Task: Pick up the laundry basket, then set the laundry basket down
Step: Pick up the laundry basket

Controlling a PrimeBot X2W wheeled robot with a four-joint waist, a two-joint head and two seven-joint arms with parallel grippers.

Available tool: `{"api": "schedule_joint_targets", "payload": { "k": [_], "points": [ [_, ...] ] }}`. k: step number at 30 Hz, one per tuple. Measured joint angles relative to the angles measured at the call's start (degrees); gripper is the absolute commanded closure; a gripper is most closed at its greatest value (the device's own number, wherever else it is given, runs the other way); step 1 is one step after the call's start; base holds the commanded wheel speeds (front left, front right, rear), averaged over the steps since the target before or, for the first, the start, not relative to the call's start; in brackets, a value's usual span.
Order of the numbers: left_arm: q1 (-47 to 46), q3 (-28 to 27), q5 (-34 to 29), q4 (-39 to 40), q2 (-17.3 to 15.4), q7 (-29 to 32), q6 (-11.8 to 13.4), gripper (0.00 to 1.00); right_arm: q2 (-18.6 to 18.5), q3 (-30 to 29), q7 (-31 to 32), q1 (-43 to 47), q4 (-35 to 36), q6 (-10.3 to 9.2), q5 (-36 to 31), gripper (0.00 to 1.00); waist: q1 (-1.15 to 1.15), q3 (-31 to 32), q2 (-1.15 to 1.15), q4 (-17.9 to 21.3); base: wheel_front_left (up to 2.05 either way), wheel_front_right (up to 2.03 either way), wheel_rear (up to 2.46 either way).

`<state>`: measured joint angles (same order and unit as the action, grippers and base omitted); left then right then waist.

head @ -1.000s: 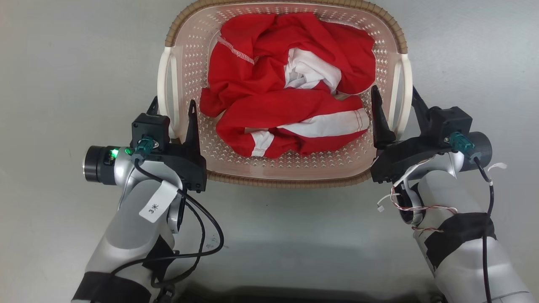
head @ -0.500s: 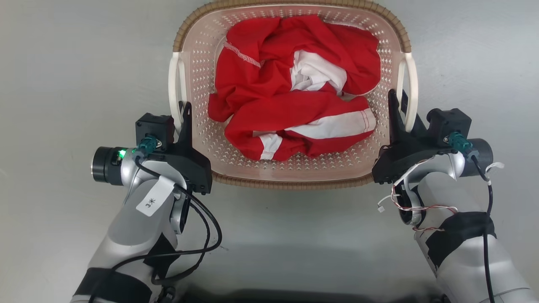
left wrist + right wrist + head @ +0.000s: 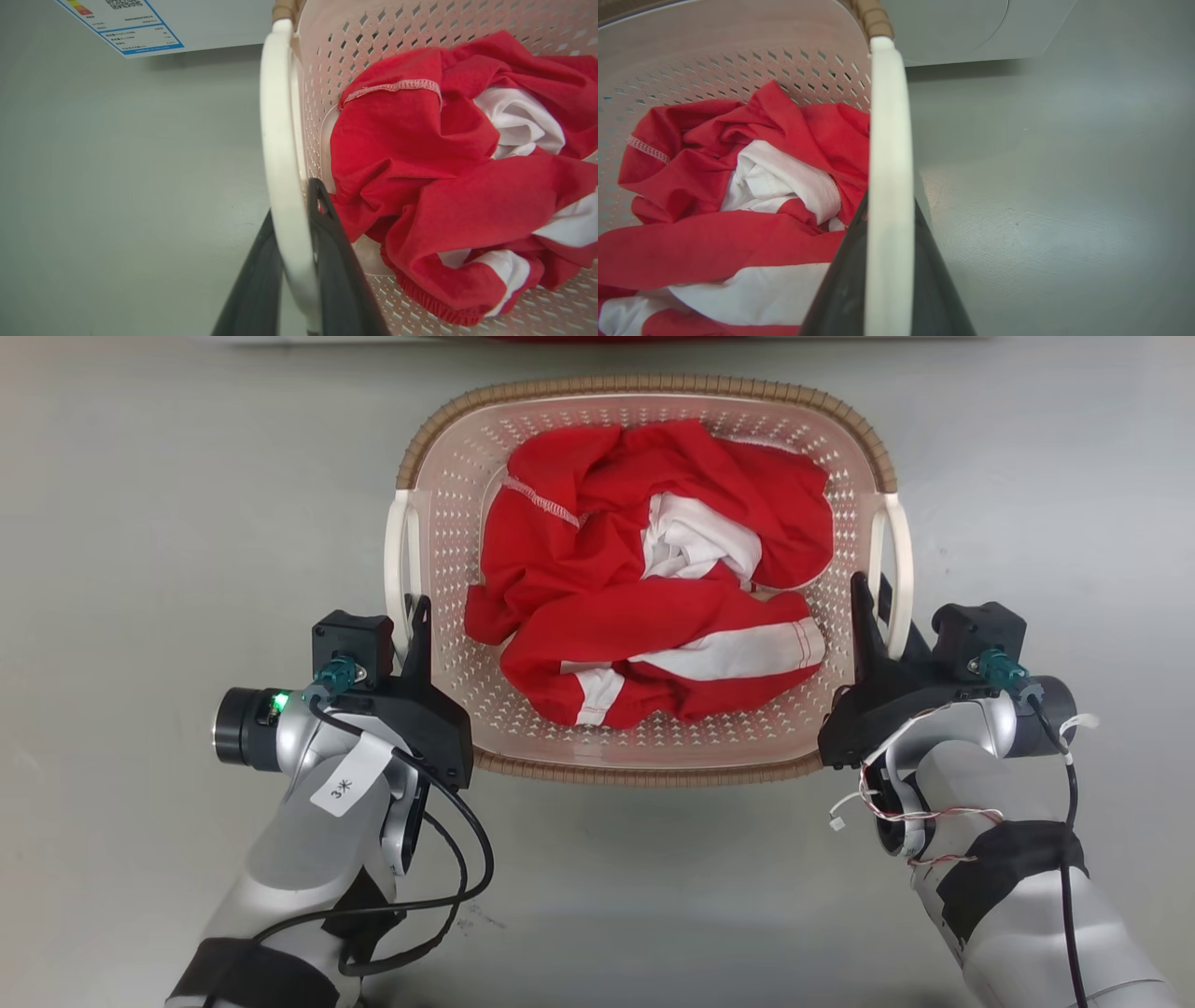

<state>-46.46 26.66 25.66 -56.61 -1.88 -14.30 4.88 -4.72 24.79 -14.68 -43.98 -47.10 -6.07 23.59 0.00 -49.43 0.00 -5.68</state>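
While your forearms frame the near edge of the head view, note the slack black cable [image 3: 462,868] looping off the left arm and the thin red and white wires [image 3: 887,803] on the right one. Both hang close to you and apart from the load, so I judge that neither will snag.

Just beyond them, the left end effector [image 3: 411,616] is clenched on the left handle [image 3: 400,551] of the laundry basket [image 3: 644,773]. The left wrist view shows one dark finger inside the white loop and one outside it. The right end effector [image 3: 873,593] is clamped on the right handle [image 3: 901,560] in the same way, with the white bar pinched between its fingers. You have the grasp on both sides.

The basket sits squarely between your arms over the grey floor [image 3: 140,523]. You cannot tell from these views whether its base is off that floor. Treat the lift as under way at most, with the setting down yet to come.

Inside, a crumpled red and white garment [image 3: 653,616] lies heaped across the middle, below the brown rim and just beside the left inner finger. It could shift if you tilt the load.

Farther off, past the far rim, a pale appliance [image 3: 962,28] stands on the floor with a printed label [image 3: 124,21] on its front. Of what the views show, I judge that only it could block a forward carry.
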Motion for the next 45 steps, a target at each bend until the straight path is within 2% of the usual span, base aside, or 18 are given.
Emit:
{"api": "schedule_joint_targets", "payload": {
  "k": [22, 45],
  "points": [
    [8.3, 4.3, 5.7, -7.2, 0.0, 0.0, -0.4, 1.00, 0.2, 13.3, 0.6, 5.9, -5.9, -0.99, 12.7, 1.00, -0.01, 15.7, 0.00, 0.8, 0.00, 0.00, 0.00],
    [20.9, 9.3, 10.4, -10.0, -0.2, 3.1, -0.9, 1.00, 0.6, 23.8, 6.4, 18.3, -7.3, -1.58, 25.7, 1.00, -0.01, 35.0, -0.01, 2.0, 0.00, 0.00, 0.00]
  ]
}}
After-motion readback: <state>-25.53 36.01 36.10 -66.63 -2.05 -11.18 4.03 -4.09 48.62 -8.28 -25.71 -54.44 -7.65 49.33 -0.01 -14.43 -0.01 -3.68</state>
